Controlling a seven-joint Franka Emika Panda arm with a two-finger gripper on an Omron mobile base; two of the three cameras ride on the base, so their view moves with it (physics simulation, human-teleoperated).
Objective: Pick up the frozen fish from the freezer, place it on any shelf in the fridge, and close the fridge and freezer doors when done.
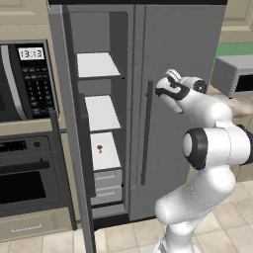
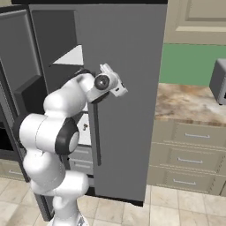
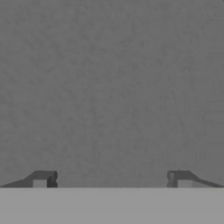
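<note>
The fingertips (image 3: 43, 178) stand spread wide, grasping nothing, close against the flat grey fridge door (image 3: 112, 87). The gripper (image 1: 169, 79) faces that closed door beside its upright bar handle (image 1: 147, 133). The freezer (image 1: 99, 123) stands open; on its lower white shelf lies a tiny red thing (image 1: 100, 148), too small to tell its direction.

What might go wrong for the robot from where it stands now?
Possible risks:
1. The gripper is open and faces the closed fridge door closely; pushing forward could bump it.
2. The small red thing on the freezer shelf sits to the left of the bar handle, so the arm may have to swing around and could clip the handle.
3. The open freezer door narrows the arm's path.
</note>
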